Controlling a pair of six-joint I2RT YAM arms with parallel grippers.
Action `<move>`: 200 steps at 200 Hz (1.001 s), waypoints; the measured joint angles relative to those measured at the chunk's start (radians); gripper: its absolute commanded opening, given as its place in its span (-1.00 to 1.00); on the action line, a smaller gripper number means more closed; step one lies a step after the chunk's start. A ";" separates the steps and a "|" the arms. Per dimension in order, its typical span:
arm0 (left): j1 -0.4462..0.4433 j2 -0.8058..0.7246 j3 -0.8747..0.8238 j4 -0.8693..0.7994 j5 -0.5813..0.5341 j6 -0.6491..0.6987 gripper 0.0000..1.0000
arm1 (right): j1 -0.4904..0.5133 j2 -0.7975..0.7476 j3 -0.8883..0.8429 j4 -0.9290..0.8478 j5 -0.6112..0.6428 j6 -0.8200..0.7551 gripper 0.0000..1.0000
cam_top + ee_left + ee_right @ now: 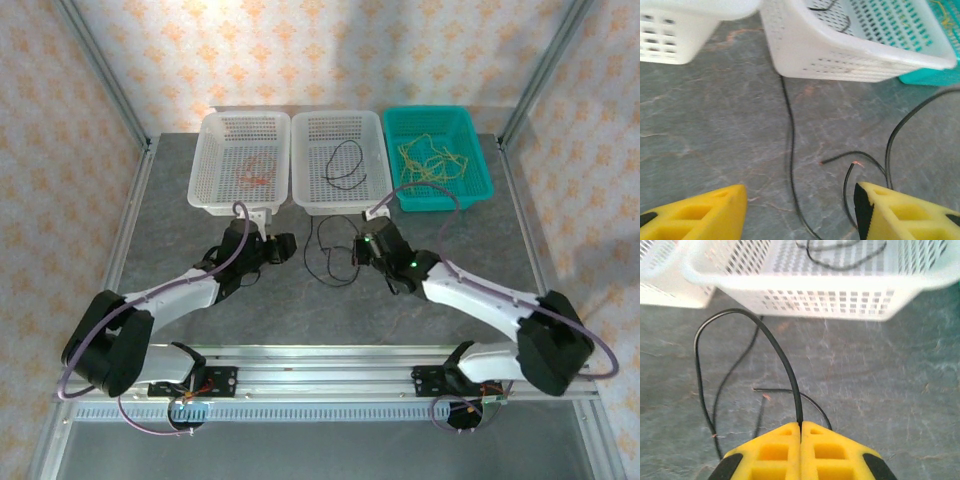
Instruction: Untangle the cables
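Cable (784,360), black, sat clamped in our right gripper (800,425) over the desk (880,380); our left gripper (800,194) hung released.

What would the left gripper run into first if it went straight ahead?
The left gripper would likely meet the near wall of the middle white basket. A black cable lies on the table along the way; depth is unclear.

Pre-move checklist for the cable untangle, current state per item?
1. Right gripper shut on thin black cable: ok.
2. Left gripper open, holding nothing: ok.
3. Loose black strand lies on the table beyond left gripper's fingers: ok.
4. Held cable separate from strands on grey stone-patterned table: cannot tell, they overlap.
5. Held loop clear of white perforated plastic basket: ok.
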 measured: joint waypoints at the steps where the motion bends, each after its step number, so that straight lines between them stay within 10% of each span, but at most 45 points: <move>1: -0.001 0.000 0.000 0.002 0.000 0.001 0.22 | 0.000 -0.006 0.000 -0.001 0.000 -0.003 -1.00; 97: -0.033 0.018 0.096 0.138 0.065 0.019 0.24 | -0.003 -0.208 0.230 -0.183 0.139 -0.152 -1.00; 200: 0.037 0.218 0.403 0.166 -0.054 0.037 0.40 | -0.222 0.321 0.625 -0.118 0.148 -0.100 -1.00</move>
